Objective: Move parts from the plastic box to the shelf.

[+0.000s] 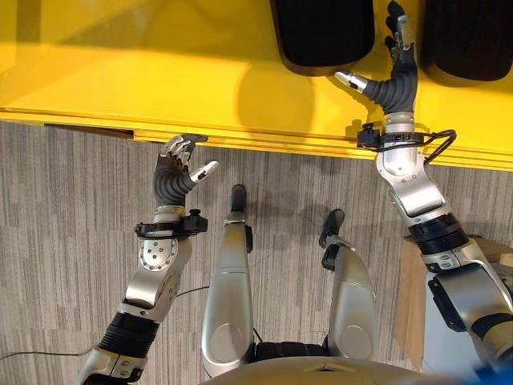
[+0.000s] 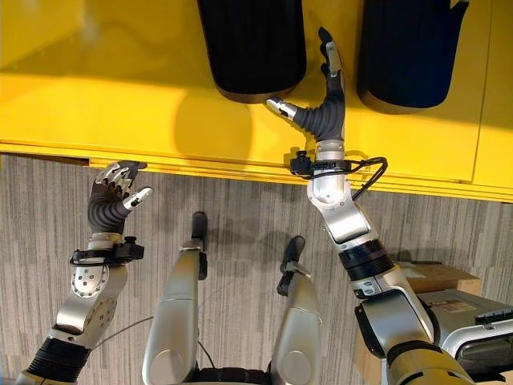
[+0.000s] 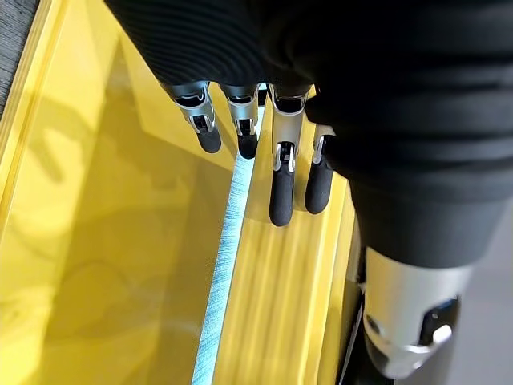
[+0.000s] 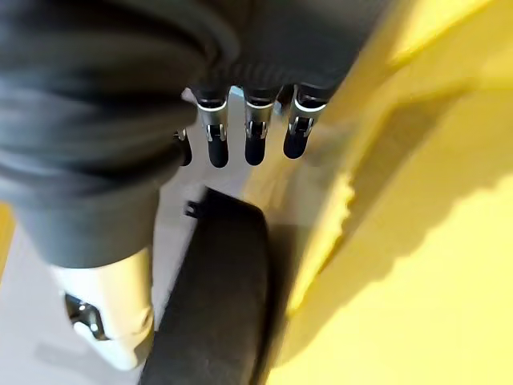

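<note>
We see a broad glossy yellow shelf (image 1: 160,72) across the far side of the scene, w/ grey striped carpet floor (image 1: 64,241) on the near side of its front edge. Two big black rounded parts sit on the yellow shelf: one black rounded part (image 1: 323,32) toward the middle, a second black rounded part (image 1: 469,36) to the robot's right of it, well apart.

Right robot hand (image 2: 325,108) is over the shelf, in the gap between the two black parts, fingers straight and relaxed, thumb stuck out toward the middle part, tip near its near edge. It grasps nothing; we can't tell if the thumb touches. Left robot hand (image 1: 178,168) is at the shelf's front edge, well left of the black parts, fingers loosely bent, thumb out, empty, nothing near it.

Near the robot's right side, away from the shelf, a brown cardboard box (image 2: 437,277) sits on the floor, w/ a grey plastic box (image 2: 461,309) just beside it; contents not visible.

Left wrist view adds a pale blue-white strip (image 3: 228,241) running along the shelf's yellow ribbed edge, beyond the dark-tipped fingers (image 3: 280,192). Right wrist view gives the middle black part close up, beyond that hand's straight fingers (image 4: 255,148), clear of it.
</note>
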Tool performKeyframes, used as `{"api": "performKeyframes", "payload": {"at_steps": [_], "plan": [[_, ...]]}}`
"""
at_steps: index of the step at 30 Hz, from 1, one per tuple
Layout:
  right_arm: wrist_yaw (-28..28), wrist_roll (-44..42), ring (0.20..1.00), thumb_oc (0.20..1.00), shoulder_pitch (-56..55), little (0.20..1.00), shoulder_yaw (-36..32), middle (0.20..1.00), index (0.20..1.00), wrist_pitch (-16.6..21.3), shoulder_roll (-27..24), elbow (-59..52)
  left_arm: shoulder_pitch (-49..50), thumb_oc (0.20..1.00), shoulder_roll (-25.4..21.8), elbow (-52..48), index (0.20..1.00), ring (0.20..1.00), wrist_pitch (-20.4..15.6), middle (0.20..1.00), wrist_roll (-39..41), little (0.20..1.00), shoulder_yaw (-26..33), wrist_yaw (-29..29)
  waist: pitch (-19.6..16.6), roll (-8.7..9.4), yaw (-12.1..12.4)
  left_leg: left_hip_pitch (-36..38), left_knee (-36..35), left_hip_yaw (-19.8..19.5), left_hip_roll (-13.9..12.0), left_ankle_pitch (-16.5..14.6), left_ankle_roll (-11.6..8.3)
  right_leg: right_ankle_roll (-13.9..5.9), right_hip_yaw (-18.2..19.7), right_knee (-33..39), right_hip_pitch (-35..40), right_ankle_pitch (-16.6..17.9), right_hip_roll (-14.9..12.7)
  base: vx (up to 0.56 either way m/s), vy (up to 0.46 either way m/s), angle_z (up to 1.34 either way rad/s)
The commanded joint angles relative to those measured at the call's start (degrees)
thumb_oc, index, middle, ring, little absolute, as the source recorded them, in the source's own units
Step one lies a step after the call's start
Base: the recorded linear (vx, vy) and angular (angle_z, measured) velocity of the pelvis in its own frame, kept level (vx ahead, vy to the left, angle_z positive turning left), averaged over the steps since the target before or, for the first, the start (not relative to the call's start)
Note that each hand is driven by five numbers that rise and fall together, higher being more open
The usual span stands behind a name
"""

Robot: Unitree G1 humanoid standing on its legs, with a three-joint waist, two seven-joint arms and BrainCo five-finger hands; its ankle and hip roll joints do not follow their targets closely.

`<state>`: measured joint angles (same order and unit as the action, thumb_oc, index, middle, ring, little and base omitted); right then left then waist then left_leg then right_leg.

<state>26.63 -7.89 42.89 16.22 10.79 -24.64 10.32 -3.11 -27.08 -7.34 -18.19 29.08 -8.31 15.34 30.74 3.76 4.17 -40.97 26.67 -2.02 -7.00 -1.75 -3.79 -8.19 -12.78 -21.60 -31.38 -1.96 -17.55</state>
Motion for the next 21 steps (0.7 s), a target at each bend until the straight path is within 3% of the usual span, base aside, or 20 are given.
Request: {"api": "performKeyframes", "payload": {"at_steps": [1, 9, 21], "plan": [[-3.15, -6.21, 1.000, 1.000, 3.13, 1.000, -0.56, 1.000, 1.000, 3.52, -0.26, 1.32, 1.15, 1.000, -0.14, -4.57, 1.000, 1.000, -2.82, 1.000, 1.71, 1.000, 2.86, -1.74, -1.66, -0.62, 0.74, 0.26, -0.02, -0.53, -0.91, -2.15, -0.43, -0.86, 0.28, -1.94, 4.02, -2.31, -0.52, 0.00, 0.000, 0.00], [-6.09, -13.09, 1.000, 1.000, 6.41, 1.000, 1.48, 1.000, 1.000, 3.88, 0.66, 6.49, 1.04, 1.000, -0.40, -4.25, 1.000, 1.000, -2.66, 1.000, 2.84, 1.000, 2.70, -2.80, -1.27, -0.90, 1.97, 0.42, -0.37, -0.58, -0.79, -1.83, -0.49, -0.83, -0.01, -1.81, 4.43, -2.08, -0.64, 0.00, 0.000, 0.00], [-7.84, -14.26, 1.000, 1.000, 4.88, 1.000, 3.00, 1.000, 1.000, 4.48, 3.03, 4.21, -0.34, 1.000, 0.10, -3.73, 1.000, 1.000, -2.44, 1.000, 2.34, 1.000, 1.98, -2.33, -0.99, -0.90, 1.95, 0.49, -0.44, -0.66, -0.77, -1.67, -0.42, -0.70, -0.10, -2.15, 4.38, -2.34, -0.67, 0.00, 0.000, 0.00]]}}
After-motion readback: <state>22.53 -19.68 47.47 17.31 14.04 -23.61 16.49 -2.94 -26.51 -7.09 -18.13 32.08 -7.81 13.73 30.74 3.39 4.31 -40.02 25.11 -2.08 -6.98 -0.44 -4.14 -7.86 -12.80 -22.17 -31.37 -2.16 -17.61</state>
